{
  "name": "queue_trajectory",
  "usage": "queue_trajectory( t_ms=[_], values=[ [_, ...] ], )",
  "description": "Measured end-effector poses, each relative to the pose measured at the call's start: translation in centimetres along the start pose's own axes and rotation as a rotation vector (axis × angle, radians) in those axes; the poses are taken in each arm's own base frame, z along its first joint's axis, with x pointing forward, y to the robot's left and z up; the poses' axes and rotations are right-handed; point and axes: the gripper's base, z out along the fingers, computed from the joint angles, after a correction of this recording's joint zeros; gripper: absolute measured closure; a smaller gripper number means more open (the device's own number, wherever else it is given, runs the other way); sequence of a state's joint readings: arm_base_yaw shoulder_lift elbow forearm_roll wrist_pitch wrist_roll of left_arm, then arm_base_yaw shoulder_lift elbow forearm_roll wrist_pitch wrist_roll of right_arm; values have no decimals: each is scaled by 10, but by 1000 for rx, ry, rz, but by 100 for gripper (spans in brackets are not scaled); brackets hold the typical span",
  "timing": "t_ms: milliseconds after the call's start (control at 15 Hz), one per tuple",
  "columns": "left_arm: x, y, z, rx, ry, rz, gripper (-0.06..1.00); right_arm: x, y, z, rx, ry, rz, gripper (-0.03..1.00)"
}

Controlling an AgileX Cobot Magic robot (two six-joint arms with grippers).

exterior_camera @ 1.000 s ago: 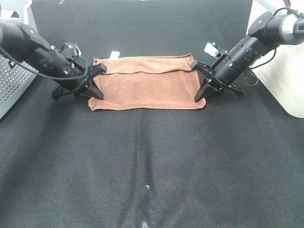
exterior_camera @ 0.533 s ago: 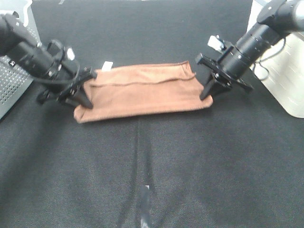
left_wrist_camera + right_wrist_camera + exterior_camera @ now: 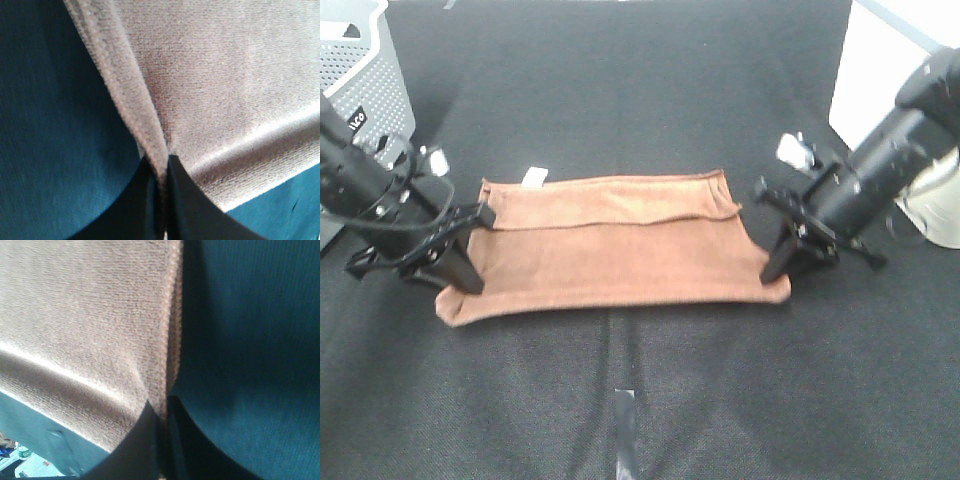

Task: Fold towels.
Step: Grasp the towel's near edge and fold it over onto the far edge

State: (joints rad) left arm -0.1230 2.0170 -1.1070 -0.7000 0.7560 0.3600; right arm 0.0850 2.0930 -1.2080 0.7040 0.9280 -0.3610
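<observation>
The brown towel (image 3: 620, 240) lies folded lengthwise on the dark table, with a small white tag (image 3: 533, 177) at its far left corner. My left gripper (image 3: 460, 283) is shut on the towel's left edge near the front corner. My right gripper (image 3: 775, 270) is shut on the towel's right edge near the front corner. In the left wrist view the fingers (image 3: 172, 200) pinch the hem of the towel (image 3: 225, 90). In the right wrist view the fingers (image 3: 145, 440) pinch the towel's edge (image 3: 90, 325).
A grey perforated basket (image 3: 370, 70) stands at the back left. A white container (image 3: 945, 200) sits at the right edge. A strip of tape (image 3: 627, 420) marks the dark table cloth (image 3: 640, 380) in front of the towel.
Both grippers have pulled the towel toward the front of the table, holding its left and right edges. The towel now lies nearer the camera and stretched wider.
</observation>
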Motion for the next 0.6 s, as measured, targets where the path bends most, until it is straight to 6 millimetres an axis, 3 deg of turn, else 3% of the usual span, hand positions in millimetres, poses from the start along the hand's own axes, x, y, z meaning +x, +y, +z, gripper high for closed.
queue_trajectory(
  t_ms=[133, 267, 600],
  values=[
    [2, 0, 1, 0, 5, 7, 91, 5, -4, 5, 2, 3, 7, 97],
    [-3, -2, -2, 3, -11, -31, 91, 1, 3, -3, -9, -30, -19, 97],
    [-55, -22, -38, 30, -217, -28, 91, -40, 37, -51, -22, -224, -145, 97]
  ],
)
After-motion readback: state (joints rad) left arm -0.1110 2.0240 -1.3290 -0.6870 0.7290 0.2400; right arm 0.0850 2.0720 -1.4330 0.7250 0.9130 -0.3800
